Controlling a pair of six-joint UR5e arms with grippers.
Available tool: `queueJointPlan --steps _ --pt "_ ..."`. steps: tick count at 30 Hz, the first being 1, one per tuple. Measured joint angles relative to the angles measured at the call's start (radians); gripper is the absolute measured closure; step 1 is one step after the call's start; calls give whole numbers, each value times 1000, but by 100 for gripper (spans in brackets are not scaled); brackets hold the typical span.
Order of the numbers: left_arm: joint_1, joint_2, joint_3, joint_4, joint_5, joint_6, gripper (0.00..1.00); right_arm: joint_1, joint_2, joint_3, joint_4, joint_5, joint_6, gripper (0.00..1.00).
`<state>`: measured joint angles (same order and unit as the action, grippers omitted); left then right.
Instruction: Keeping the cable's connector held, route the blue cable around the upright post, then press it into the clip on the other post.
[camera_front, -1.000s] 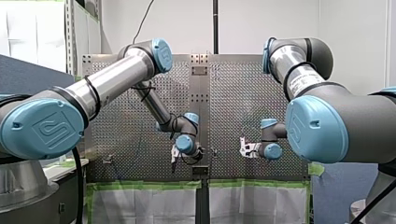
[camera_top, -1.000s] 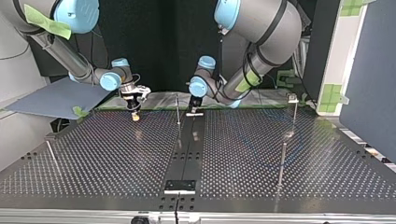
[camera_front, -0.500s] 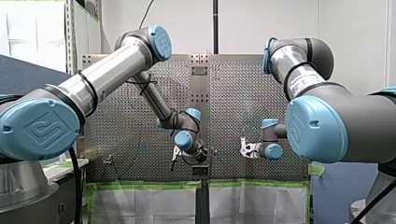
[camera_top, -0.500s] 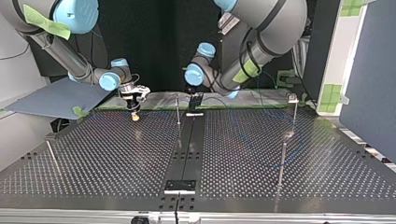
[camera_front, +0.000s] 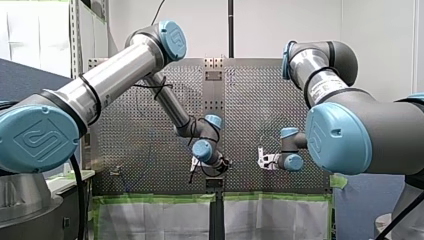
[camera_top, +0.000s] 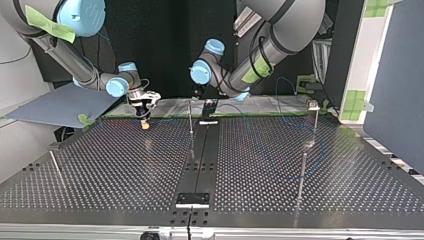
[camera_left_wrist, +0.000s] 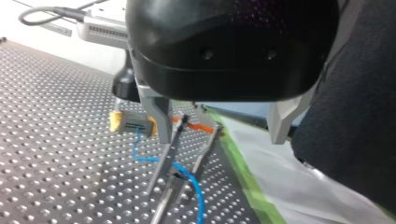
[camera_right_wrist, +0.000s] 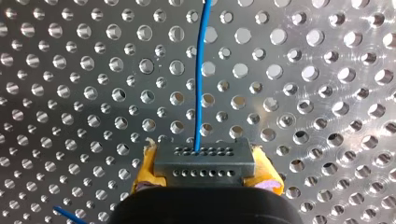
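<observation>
Blue cable (camera_right_wrist: 200, 84): thin, limp, light, we judged; ran from connector (camera_right_wrist: 204, 161) toward post (camera_top: 190, 117) | our right gripper (camera_right_wrist: 205, 171) clamped connector | our left gripper (camera_left_wrist: 219, 125) gaped wide over cable beside post; best hold there

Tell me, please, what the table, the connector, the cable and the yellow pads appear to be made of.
Table: metal, bare and polished; it glints around its drilled holes.
Connector: probably moulded plastic, matte grey, with neat rows of tiny holes.
Cable: thin wire in a smooth blue sheath, likely plastic.
Pads: soft foam or rubber, by their ragged yellow edges; uncertain.
</observation>
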<state>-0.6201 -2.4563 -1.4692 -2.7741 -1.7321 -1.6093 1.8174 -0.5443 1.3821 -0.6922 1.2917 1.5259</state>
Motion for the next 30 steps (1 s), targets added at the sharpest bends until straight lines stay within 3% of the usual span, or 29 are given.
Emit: queueJointPlan --steps 16,30 --pt "-21 1 0 17 -35 -40 0 -1 2 0 -1 -6 8 100" --pt "-23 1 0 18 -39 -57 0 -5 3 0 0 -15 8 100"
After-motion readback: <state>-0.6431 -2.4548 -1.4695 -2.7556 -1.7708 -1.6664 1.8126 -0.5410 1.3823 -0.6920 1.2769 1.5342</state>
